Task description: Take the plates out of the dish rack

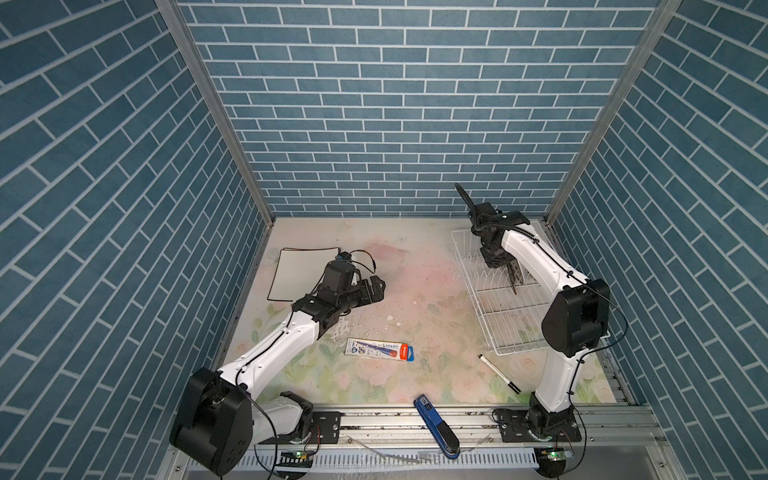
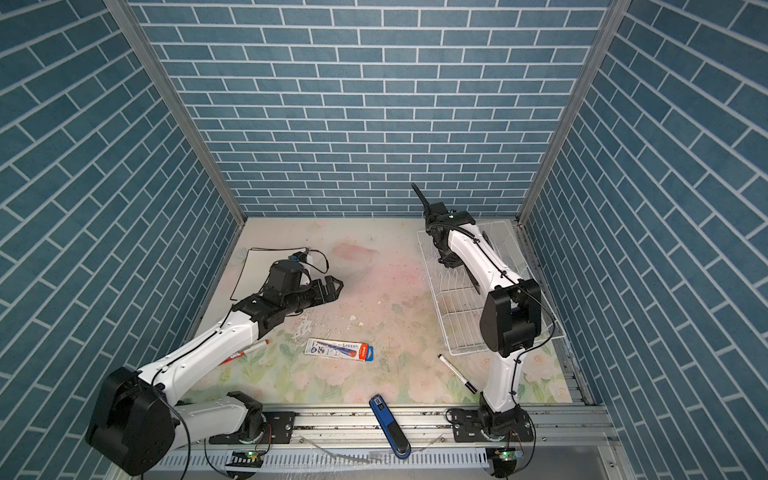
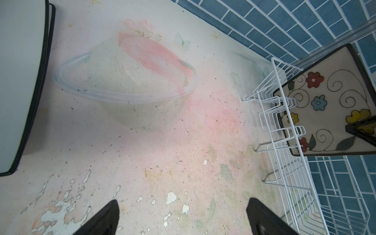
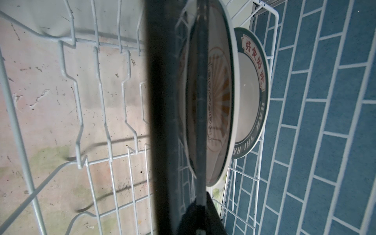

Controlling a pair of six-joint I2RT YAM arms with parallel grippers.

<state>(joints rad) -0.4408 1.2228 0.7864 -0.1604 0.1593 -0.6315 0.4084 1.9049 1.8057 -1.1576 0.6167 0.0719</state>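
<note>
right arm [image 1: 536, 257] bent down into dish rack [image 1: 474, 291], table's [image 1: 415, 291] far-right corner; right gripper [image 1: 505, 268] clamped on flowered plate [image 3: 329, 105] standing on edge. left gripper [image 1: 374, 289] hovers mid-table, jaws wide, empty. square plate [image 1: 303, 272] flat, far-left corner. grip contact mostly hidden behind plate edge; round plate [image 4: 254, 91] half-occluded.

blurred: flowered black-rimmed square plate [image 4: 160, 122] smeared dark across my right wrist view | cut off: plain white square plate [image 3: 20, 81] overran frame edge

Right tool [image 1: 508, 269] pinches an edge-on plate [image 1: 514, 283] in the dish rack [image 1: 490, 316]; left tool [image 1: 374, 289] gapes near a flat white plate [image 1: 297, 270].
</note>
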